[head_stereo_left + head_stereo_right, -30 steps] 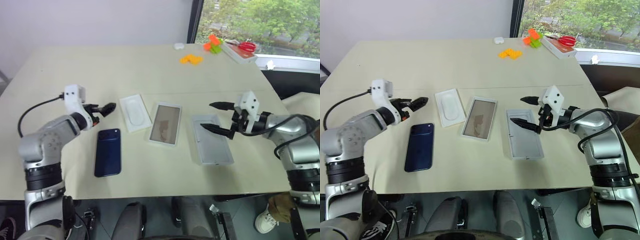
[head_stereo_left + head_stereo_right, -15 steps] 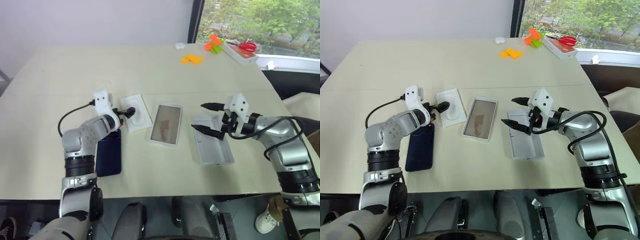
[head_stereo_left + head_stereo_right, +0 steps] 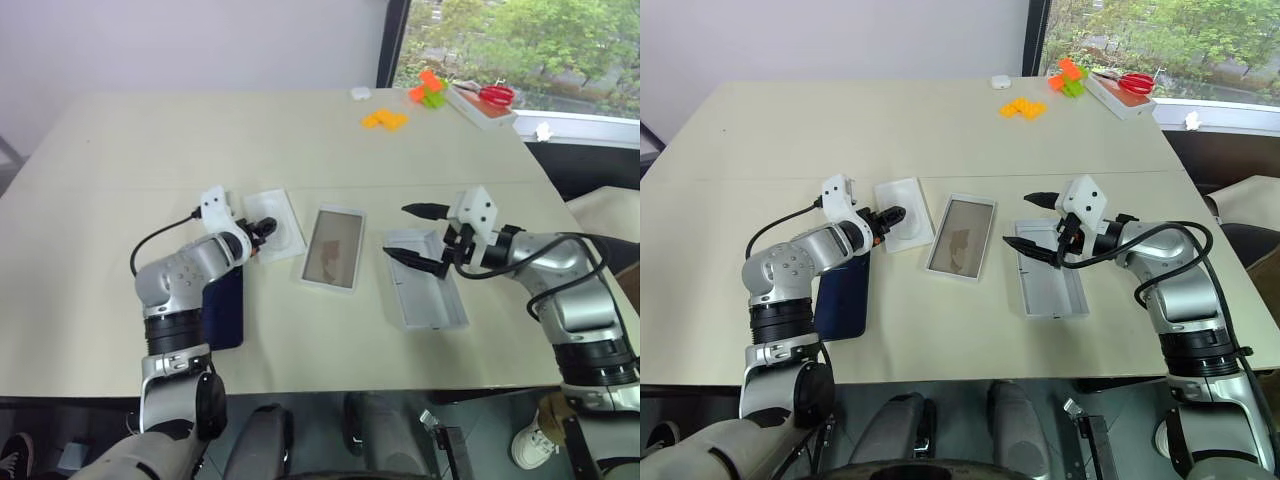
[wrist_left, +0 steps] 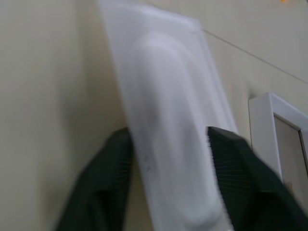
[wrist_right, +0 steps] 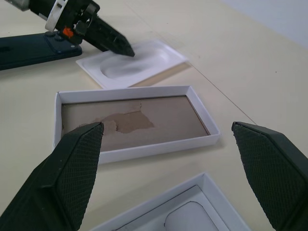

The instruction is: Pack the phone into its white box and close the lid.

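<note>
The phone (image 3: pixel 225 315), a dark navy slab, lies flat at the left with my left forearm over its far end. Just beyond it, my left gripper (image 3: pixel 264 230) is closing on the near edge of a flat white insert (image 4: pixel 166 96) with an oval recess. In the middle sits the white box (image 3: pixel 332 247), a shallow tray with a brownish floor (image 5: pixel 134 120). To its right the lid (image 3: pixel 428 295) lies with its pale inside up. My right gripper (image 3: pixel 397 231) hangs open above the lid's far end, holding nothing.
Orange blocks (image 3: pixel 383 119), orange and green pieces (image 3: pixel 427 88), a small white object (image 3: pixel 358 92) and red-handled scissors on a tray (image 3: pixel 485 100) lie at the far right corner. The table's right edge (image 3: pixel 550 190) runs near my right arm.
My left gripper swung right, from above the phone's far end to the white insert, and its fingers are closing on it. The right gripper has stayed open over the lid.
</note>
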Controlling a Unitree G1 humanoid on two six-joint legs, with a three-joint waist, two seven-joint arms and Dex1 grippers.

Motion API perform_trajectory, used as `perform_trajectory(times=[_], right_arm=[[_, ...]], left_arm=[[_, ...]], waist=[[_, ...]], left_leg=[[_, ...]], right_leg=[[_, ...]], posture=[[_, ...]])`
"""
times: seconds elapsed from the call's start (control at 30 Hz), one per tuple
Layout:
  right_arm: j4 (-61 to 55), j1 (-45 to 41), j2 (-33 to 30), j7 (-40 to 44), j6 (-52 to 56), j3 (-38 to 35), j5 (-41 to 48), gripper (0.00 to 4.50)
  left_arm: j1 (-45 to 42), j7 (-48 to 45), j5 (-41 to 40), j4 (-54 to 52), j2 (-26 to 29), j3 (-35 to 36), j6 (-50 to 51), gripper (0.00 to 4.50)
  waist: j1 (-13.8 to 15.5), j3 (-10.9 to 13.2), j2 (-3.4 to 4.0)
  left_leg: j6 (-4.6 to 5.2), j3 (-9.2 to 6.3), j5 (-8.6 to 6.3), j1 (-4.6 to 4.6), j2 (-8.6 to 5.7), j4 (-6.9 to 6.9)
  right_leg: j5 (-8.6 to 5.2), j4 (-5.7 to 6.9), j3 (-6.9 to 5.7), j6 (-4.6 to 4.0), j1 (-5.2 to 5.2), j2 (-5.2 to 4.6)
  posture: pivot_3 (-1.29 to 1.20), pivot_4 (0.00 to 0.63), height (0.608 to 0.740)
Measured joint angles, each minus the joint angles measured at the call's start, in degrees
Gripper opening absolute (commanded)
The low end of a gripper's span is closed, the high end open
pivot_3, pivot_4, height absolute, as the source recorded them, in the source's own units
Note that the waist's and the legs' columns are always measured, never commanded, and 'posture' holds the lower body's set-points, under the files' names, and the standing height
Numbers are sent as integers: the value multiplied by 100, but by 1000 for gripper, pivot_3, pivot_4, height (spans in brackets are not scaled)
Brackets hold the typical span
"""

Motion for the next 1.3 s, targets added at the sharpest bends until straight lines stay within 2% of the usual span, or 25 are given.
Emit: perform_trajectory(times=[0.03, 0.07, 0.3, 0.4, 0.63, 0.73, 0.93, 1.1, 1.3], right_arm=[[0, 0, 4, -5, 0, 0, -3, 4500], [0, 0, 5, -10, -1, 0, -4, 4500], [2, -2, 10, -38, -17, 0, -10, 4500], [3, -2, 13, -43, -49, 0, -11, 4500], [32, 78, -39, 55, -183, -4, -17, 4500], [30, 201, -93, 268, -264, -16, 46, 4500], [47, 409, -483, 1082, -448, -415, 485, 4500], [135, 483, -478, 1163, -541, -454, 505, 4500], [132, 516, -456, 1081, -613, -453, 499, 4500]], left_arm=[[26, 12, -1, 0, -10, 23, 9, 244], [45, 10, -23, -2, -25, 68, 7, 110], [109, 20, -99, -63, -25, 126, 2, 110], [111, 14, -303, -63, -74, 381, 20, 110], [21, 60, -1334, -680, 218, 1275, 972, 110], [-38, 158, -1642, -956, 261, 1447, 1376, 110], [-56, 770, -1672, -1728, -427, 931, 1899, 110], [-40, 1063, -1458, -1932, -738, 482, 1995, 110], [253, 947, -1219, -2107, -578, -228, 2197, 110]], waist=[[0, 0, 0], [-1, 0, 0], [-10, 0, 0], [-11, 0, -1], [-15, 2, -4], [3, 3, -4], [-4, 6, -10], [-14, 6, -10], [-11, 6, -9]], left_leg=[[0, 0, 0, 0, 0, 0], [0, 0, 0, 0, 0, 0], [0, -1, 0, 1, 0, 0], [0, -1, 0, 0, 2, 0], [0, -5, 0, -4, 3, -1], [0, -9, 0, -3, -1, 0], [0, -24, -1, -2, -10, -1], [-1, -30, 0, 0, 1, -7], [-3, -29, 1, -1, -2, -6]], right_leg=[[0, -1, 0, 0, 0, 0], [0, -1, 0, 0, 0, 0], [0, -1, 0, 0, 0, 1], [0, -1, -1, 0, -1, 3], [0, -1, -1, 0, -4, 4], [-1, -2, -2, 1, 1, 2], [2, -40, -9, 13, 26, -4], [4, -43, -14, 13, 26, 12], [4, -46, -13, 12, 27, 9]], posture=[[0, 150, 740], [0, 150, 740], [0, 150, 740], [0, 150, 740], [0, 150, 740], [0, 150, 740], [0, 150, 740], [0, 150, 740], [0, 150, 740]])
